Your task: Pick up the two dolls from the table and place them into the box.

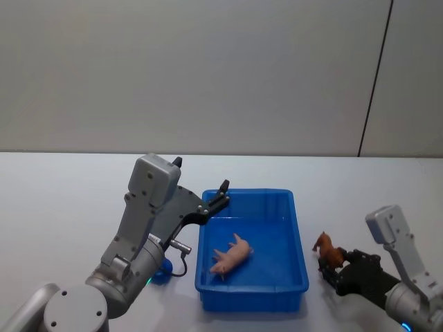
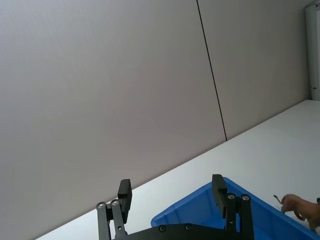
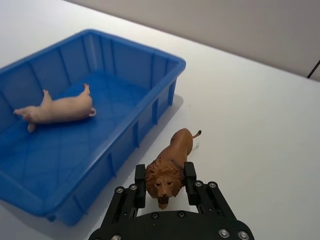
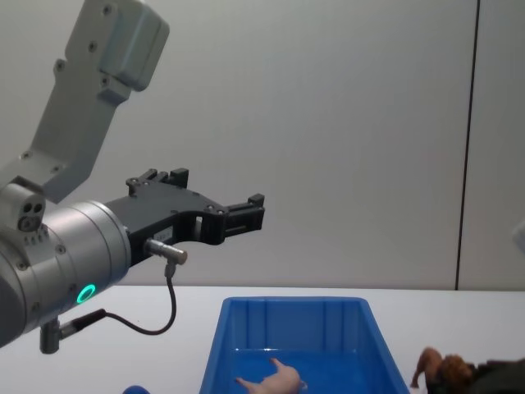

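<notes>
Far left: small blue object [image 1: 158, 277] on the table [image 1: 55, 207], tucked behind the left arm's base, mostly hidden, can't tell what it is. Left gripper [image 1: 222, 194] is up in the air over the box's far-left corner, fingers spread wide, nothing between them; the left wrist view has both fingers [image 2: 124, 195] framing the wall beyond, with the box corner below. Box [image 1: 252, 301] sits mid-table, open top, ribbed walls. Pink toy [image 1: 232, 257] is inside it, lying on its side on the floor of the box, nearer the left wall, legs sticking out; it looks like a pig. Just right of the box, apart from its wall: brown lion toy [image 1: 327, 250], on the table, tail toward the far side, face toward the robot. Right gripper [image 3: 165, 182] is low at the table, pinching the lion at the head, one finger on each side of the mane. The chest view catches the lion at the lower right, beside the box.
</notes>
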You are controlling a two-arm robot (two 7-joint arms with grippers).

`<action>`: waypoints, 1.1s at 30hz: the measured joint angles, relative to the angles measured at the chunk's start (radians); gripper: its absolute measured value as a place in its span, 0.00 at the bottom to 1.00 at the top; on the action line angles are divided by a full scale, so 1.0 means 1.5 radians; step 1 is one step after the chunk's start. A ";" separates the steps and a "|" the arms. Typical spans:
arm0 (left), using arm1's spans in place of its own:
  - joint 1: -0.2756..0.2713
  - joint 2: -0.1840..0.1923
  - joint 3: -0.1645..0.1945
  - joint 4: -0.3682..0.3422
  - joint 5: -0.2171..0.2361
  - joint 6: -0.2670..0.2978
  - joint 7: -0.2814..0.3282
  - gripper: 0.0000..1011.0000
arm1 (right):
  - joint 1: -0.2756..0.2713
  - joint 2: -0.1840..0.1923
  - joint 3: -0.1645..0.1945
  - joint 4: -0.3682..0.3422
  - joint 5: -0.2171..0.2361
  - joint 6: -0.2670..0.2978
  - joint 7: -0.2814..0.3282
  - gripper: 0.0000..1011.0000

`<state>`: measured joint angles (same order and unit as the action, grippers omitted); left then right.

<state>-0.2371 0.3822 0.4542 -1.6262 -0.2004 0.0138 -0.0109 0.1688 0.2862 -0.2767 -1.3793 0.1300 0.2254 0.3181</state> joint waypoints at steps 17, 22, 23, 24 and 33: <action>0.000 0.000 0.000 0.000 0.000 0.000 0.000 0.99 | 0.014 0.003 0.009 -0.071 0.001 -0.048 0.006 0.43; 0.000 0.000 0.000 0.000 0.000 0.000 0.000 0.99 | 0.024 -0.001 0.007 -0.090 0.002 -0.052 0.032 0.43; 0.000 0.000 0.000 0.000 0.000 0.000 0.000 0.99 | 0.027 -0.003 0.004 -0.093 0.002 -0.051 0.040 0.43; 0.000 0.000 0.000 0.000 0.000 0.000 0.000 0.99 | 0.028 -0.004 0.003 -0.094 0.002 -0.051 0.043 0.43; 0.000 0.000 0.000 0.000 0.000 0.000 0.000 0.99 | 0.036 -0.019 -0.015 -0.093 -0.012 -0.038 0.073 0.51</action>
<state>-0.2371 0.3821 0.4542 -1.6262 -0.2004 0.0138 -0.0109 0.2235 0.2583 -0.2994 -1.5180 0.1114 0.1682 0.4273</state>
